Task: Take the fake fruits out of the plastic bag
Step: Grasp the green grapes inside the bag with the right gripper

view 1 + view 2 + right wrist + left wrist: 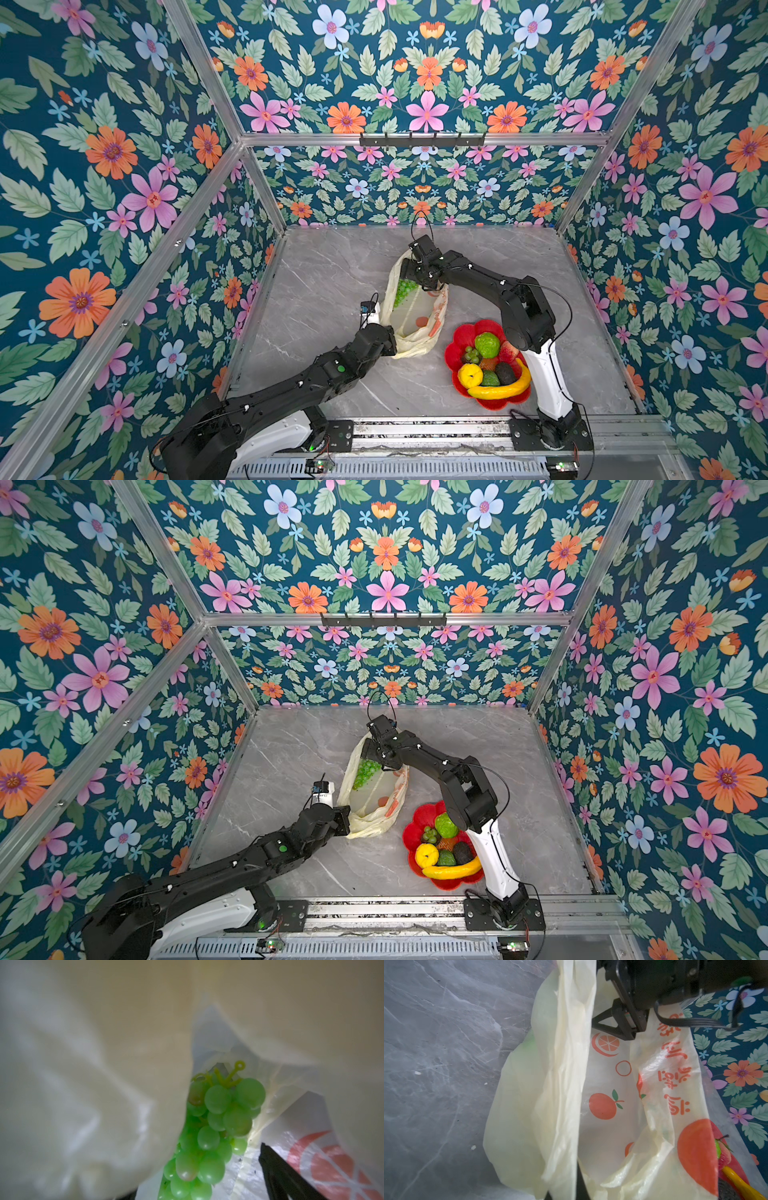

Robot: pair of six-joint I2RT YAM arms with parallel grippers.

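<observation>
The plastic bag (415,320) (374,800) lies on the grey table with its mouth held open. My left gripper (390,338) (579,1186) is shut on the bag's near edge, and its fingers are mostly hidden in the folds. My right gripper (409,277) (197,1169) reaches into the bag's far end. It stands open around a green grape bunch (404,291) (216,1126), and one black finger (278,1172) shows a little apart from the grapes. The other fake fruits rest in a red dish: a banana (498,390), a lemon (470,375), a bumpy green fruit (487,344) and an avocado (505,372).
The red flower-shaped dish (459,332) sits right of the bag, close to my right arm's white base link (548,374). Orange fruit prints (602,1106) show inside the bag. Flowered walls enclose the table, and a metal rail (415,430) runs along the front.
</observation>
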